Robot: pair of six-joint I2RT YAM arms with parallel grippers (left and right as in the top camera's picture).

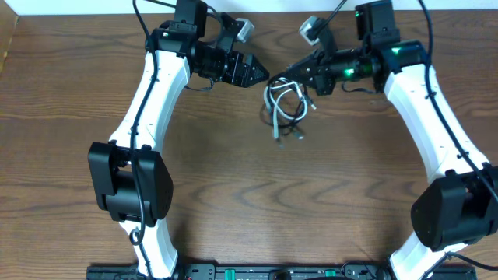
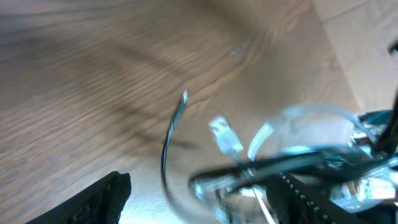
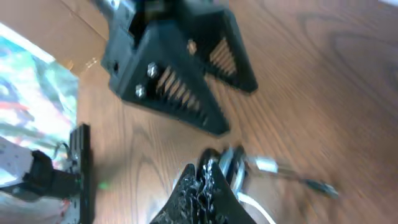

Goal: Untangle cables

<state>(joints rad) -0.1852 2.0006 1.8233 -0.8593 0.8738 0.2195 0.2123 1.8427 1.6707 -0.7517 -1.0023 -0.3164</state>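
Cables (image 1: 285, 107) sit knotted near the worktop's (image 1: 233, 202) far edge, about midway along. Your right fingers (image 3: 208, 180) are pinched shut on the tangle. Your left fingers (image 1: 261, 76) gape wide, empty, just beside it. Step in hand: getting a second hold. Next, likely: close left on one strand, then part gently.

This view is blurred throughout. Your left gripper (image 2: 199, 186) shows its two dark ribbed fingers (image 2: 99, 199) well apart along the bottom edge. Between them a black cable (image 2: 166, 149) curves up to a small plug tip above the wooden table (image 2: 93, 74). Just right of it, a white cable (image 2: 297, 118) forms loops, its white plug (image 2: 225, 138) pointing up-left, with a black strand crossing beneath the loops.
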